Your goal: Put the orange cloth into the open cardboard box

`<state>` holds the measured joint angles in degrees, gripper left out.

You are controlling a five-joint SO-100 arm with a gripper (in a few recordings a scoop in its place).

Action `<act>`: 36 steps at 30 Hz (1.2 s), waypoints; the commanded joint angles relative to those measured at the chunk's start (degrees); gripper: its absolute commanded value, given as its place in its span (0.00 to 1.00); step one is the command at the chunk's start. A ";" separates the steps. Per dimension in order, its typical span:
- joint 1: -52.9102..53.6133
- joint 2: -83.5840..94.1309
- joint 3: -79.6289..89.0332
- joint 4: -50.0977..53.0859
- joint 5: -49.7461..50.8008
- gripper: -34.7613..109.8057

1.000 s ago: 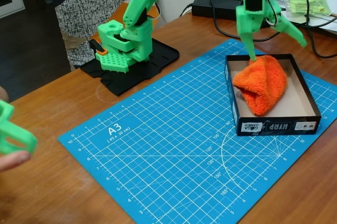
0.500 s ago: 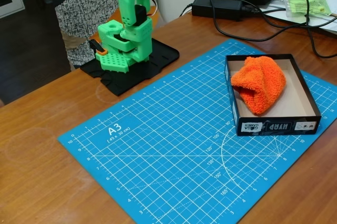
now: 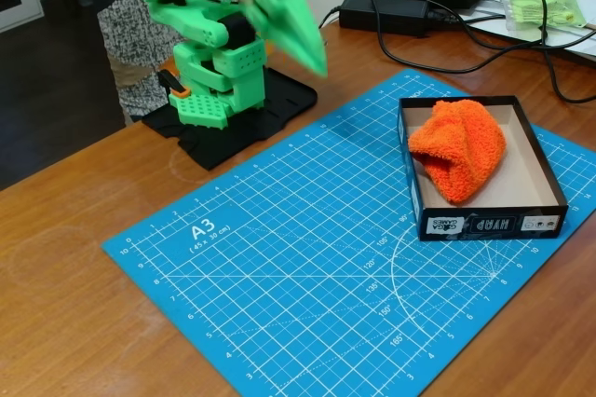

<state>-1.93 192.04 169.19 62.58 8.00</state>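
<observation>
Orange cloth (image 3: 458, 150) sits bunched inside the open cardboard box (image 3: 484, 225), near desk's right edge. My hand (image 3: 303, 38) is blurred above the table beyond the mat's far-left edge; can't tell its grip.

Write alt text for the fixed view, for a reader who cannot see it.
An orange cloth lies bunched inside an open cardboard box on a blue cutting mat. The green robot arm is folded over its base at the far left, its blurred gripper holding nothing.
</observation>
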 commanded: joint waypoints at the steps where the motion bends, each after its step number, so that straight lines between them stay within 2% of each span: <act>1: -4.04 1.41 6.86 -1.58 -0.62 0.24; 11: -0.35 1.41 7.03 1.58 -1.93 0.24; 36: -1.58 1.41 6.94 1.85 -2.72 0.24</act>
<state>-3.25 192.66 176.13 63.90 4.83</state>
